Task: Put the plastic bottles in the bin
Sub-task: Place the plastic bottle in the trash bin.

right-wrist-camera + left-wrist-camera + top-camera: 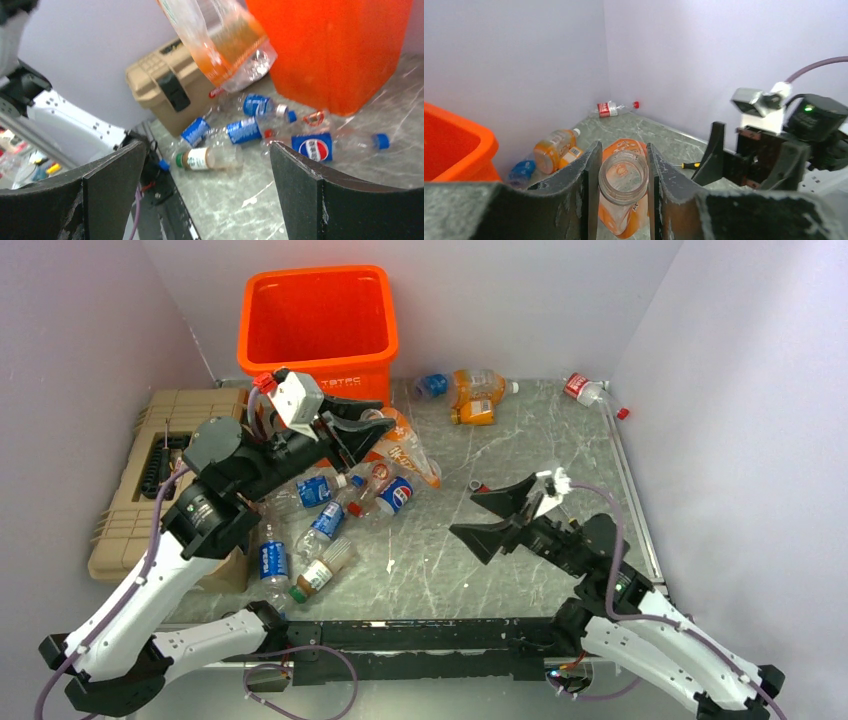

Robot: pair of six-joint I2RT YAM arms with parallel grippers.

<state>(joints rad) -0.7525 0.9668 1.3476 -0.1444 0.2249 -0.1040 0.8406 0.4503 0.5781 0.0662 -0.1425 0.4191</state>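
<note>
Orange bottle [402, 452] in left claw [362, 423], near bin [318, 275]

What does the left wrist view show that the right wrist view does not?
Only left wrist: the left pincer shut on the uncapped bottle at its neck, and a red-label bottle in the far corner. Only right wrist: the tan toolbox and the pile of Pepsi bottles near it. Both: the orange bin and that uncapped bottle.
</note>
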